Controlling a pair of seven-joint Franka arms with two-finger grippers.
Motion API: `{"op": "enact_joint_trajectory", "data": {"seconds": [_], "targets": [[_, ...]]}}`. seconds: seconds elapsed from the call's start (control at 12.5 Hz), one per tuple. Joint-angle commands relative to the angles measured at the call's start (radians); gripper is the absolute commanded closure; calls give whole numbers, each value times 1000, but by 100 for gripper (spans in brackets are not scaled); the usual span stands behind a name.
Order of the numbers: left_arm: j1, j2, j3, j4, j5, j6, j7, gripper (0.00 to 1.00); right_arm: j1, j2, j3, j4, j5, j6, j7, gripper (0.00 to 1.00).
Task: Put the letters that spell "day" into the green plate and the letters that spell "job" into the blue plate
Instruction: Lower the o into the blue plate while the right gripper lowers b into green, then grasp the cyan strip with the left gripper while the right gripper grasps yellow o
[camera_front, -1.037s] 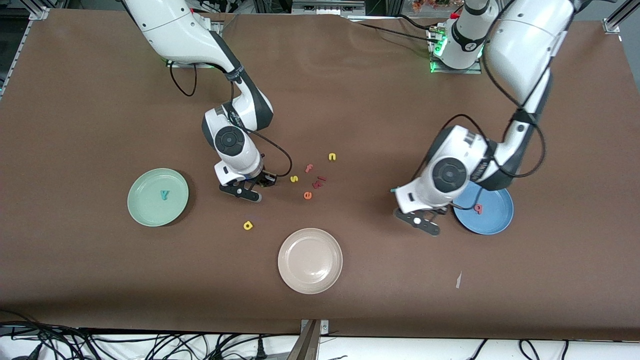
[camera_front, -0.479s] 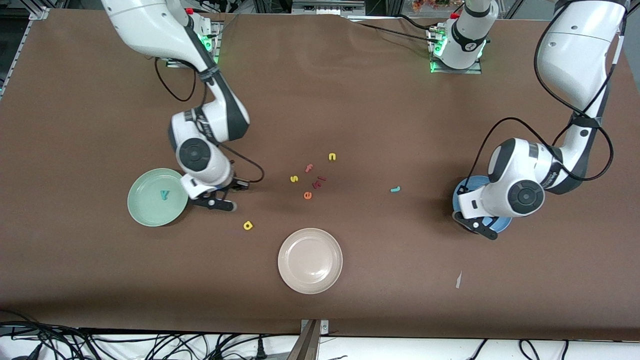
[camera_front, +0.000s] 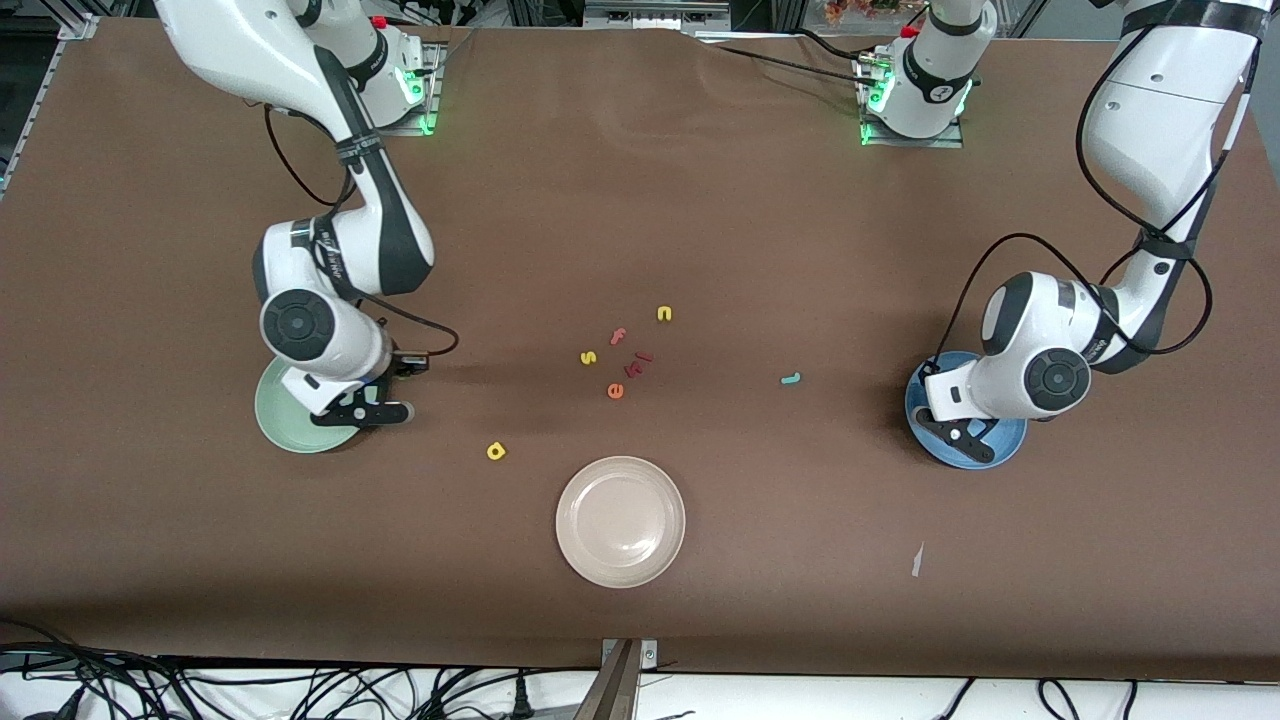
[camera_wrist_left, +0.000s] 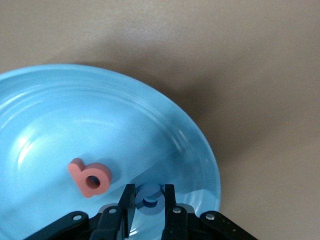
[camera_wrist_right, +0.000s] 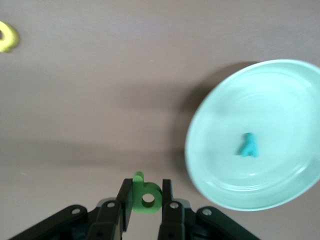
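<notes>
The green plate (camera_front: 290, 425) sits near the right arm's end of the table, with lots of bare brown table (camera_front: 150, 300) around its edge. The teal y (camera_wrist_right: 248, 145) lies in it. The right gripper (camera_wrist_right: 146, 199) hangs over the plate's edge, on the side toward the middle of the table, and it is pinching the dark green letter (camera_wrist_right: 145, 195) tight between its fingers. The yellow loop letter (camera_front: 496, 452) lies alone on the table, between the green plate and the beige plate (camera_front: 620, 521), with room all around it. The beige plate is the one closest to the front camera. In the middle is a little bunch of letters: a yellow s (camera_front: 588, 357), a pink f (camera_front: 618, 336), an orange e (camera_front: 615, 391) and a yellow n (camera_front: 664, 314), close together but not touching. The teal j (camera_front: 790, 379) lies by itself in the wide gap between that bunch and the blue plate (camera_front: 1005, 448). The blue plate sits near the left arm's end of the table. The salmon-pink letter (camera_wrist_left: 90, 178) lies in it. The left gripper (camera_wrist_left: 148, 199) is over the plate, just inside its edge, clamped on the blue ring o (camera_wrist_left: 149, 198).
</notes>
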Motion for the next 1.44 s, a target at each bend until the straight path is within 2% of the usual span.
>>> {"op": "enact_joint_trajectory", "data": {"seconds": [0.0, 0.08, 0.24, 0.4, 0.48, 0.56, 0.64, 0.88, 0.96, 1.2, 1.36], "targets": [[6, -27, -6, -23, 19, 6, 5, 47, 4, -36, -68, -36, -7, -27, -153, 100], [8, -27, -6, -20, 18, 3, 9, 0, 4, -36, -94, -37, -4, -34, -197, 100], [8, -34, -8, -9, 18, -5, 9, 0, 3, -33, -131, -51, 0, -36, -263, 98], [-8, -91, -15, 1, 10, -55, -16, 0, -16, -25, -139, -66, 5, -33, -287, 92], [-6, -100, -46, 24, -20, -101, -65, 0, -19, -20, -139, -68, 6, -34, -285, 72], [-6, -102, -71, 43, -31, -129, -129, 0, -23, -14, -139, -65, 8, -34, -282, 17], [-8, -102, -112, 53, -31, -141, -219, 0, -24, -16, -139, -60, 15, -37, -284, 0], [-15, -97, -202, 54, -30, -146, -448, 0, -13, -20, -128, -25, 87, -71, -270, 0], [-38, -97, -206, 55, -30, -146, -499, 0, -8, -19, -122, -11, 101, -73, -274, 0], [-116, -71, -206, 58, -27, -134, -695, 0, -4, -7, -39, 41, 109, -61, -262, 0], [-164, -39, -206, 66, -22, -91, -856, 0, -2, 41, -21, 107, 204, -57, -270, 0]]}}
